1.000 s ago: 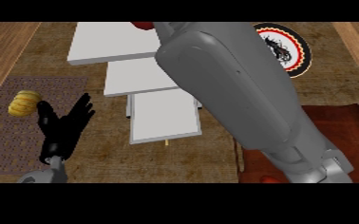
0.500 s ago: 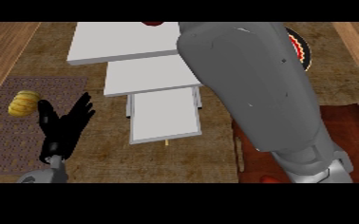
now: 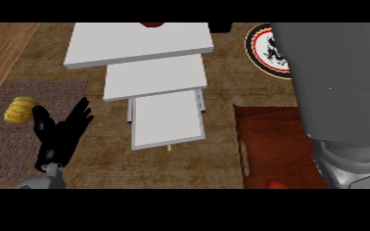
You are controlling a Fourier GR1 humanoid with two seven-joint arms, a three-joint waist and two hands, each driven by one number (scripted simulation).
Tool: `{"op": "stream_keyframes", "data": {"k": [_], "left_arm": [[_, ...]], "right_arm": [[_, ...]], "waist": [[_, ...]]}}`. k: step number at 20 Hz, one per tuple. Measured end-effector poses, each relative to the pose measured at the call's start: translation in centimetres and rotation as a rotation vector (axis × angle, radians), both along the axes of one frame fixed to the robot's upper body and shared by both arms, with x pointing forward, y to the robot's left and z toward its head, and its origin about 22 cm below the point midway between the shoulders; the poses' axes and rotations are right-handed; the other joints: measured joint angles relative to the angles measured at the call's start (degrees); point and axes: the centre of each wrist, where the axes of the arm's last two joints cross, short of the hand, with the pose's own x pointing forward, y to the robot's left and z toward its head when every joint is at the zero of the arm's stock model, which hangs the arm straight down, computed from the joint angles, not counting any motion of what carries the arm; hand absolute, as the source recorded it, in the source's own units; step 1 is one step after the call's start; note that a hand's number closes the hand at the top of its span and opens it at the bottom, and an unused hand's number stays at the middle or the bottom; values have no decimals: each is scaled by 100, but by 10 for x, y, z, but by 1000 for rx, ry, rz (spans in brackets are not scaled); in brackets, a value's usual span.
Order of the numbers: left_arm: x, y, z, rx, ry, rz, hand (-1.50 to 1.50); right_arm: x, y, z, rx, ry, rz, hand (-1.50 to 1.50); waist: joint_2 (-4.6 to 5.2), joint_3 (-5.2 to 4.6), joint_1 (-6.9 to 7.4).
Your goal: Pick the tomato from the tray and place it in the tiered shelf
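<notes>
Three white steps make up the tiered shelf (image 3: 155,73), which stands at the middle of the counter (image 3: 217,147) and widens toward the far edge. On its top, widest step, right at the far edge of the view, sits a small dark red shape (image 3: 151,24), cut off by the frame; whether it is the tomato cannot be told from so little. Another rounded red piece (image 3: 277,183) shows at the near edge of the dark red-brown tray (image 3: 274,132), which lies toward the counter's near right corner; it too is only partly seen. The right forearm (image 3: 329,88) rises as a broad grey mass over the tray's right side, and its hand is out of view. The left hand (image 3: 61,132) rests near the counter's left edge over a grey-brown mat (image 3: 22,142), fingers straight and spread, holding nothing. A knobbly yellow object (image 3: 19,109) lies on the mat just left of those fingers. A round black-and-white plate (image 3: 269,51) sits right of the shelf, partly hidden by the forearm.
</notes>
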Motion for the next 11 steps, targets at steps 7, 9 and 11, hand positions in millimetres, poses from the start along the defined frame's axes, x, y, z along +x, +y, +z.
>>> {"op": "stream_keyframes", "data": {"k": [7,9,11], "left_arm": [[-3,-2,-3,-1,2,17,0],[-3,-6,-3,2,-1,17,0],[-4,2,-4,4,-8,17,0]], "right_arm": [[-17,-79,-6,138,-31,-93,-150],[-28,-100,-9,159,-30,-86,-150],[-36,-124,-15,167,-25,-78,-150]], "waist": [[-16,15,-62],[-17,17,-65],[-12,16,-61]]}}
